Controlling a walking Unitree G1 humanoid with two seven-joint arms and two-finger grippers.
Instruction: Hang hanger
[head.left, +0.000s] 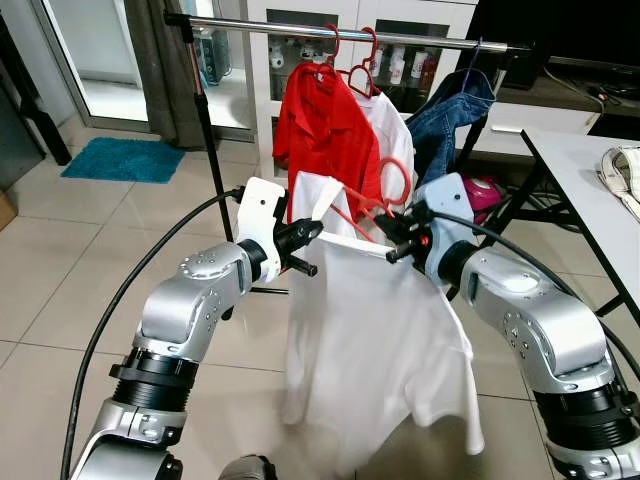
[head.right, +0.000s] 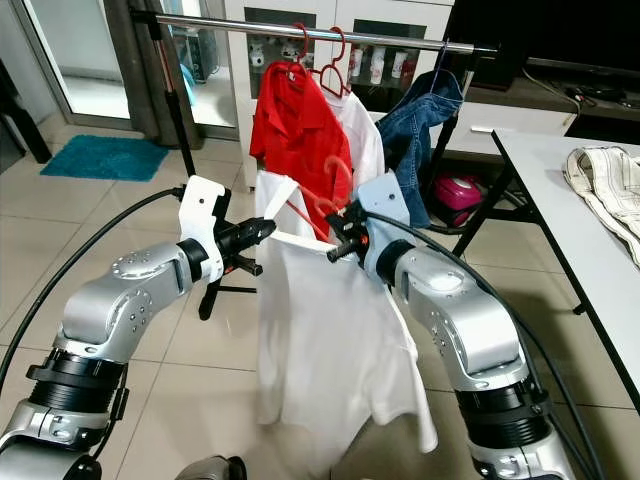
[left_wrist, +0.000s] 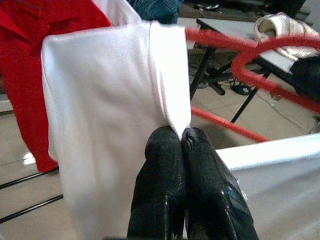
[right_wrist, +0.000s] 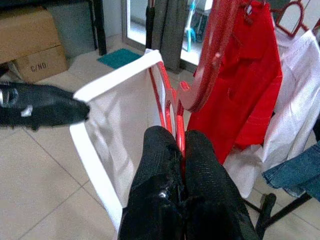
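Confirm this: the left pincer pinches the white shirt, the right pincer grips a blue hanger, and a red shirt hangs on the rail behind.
One thing is off: the hanger is red, not blue, as the right wrist view shows. The rest stands: the left pincer pinches the white shirt, the right pincer grips the hanger, and a red shirt hangs on the rail behind.

Both silver arms are lifted up in front of the robot, bent at the elbow, with the wrists turned in toward each other. The left claw (head.left: 312, 232) points to the right, and its two black fingers (left_wrist: 165, 165) are pressed tight together, pinching white cloth. The right claw (head.left: 385, 222) points to the left and away from the robot. Its fingers (right_wrist: 160, 160) are closed too, squeezing a thin red bar. The two claws are near each other but not touching.
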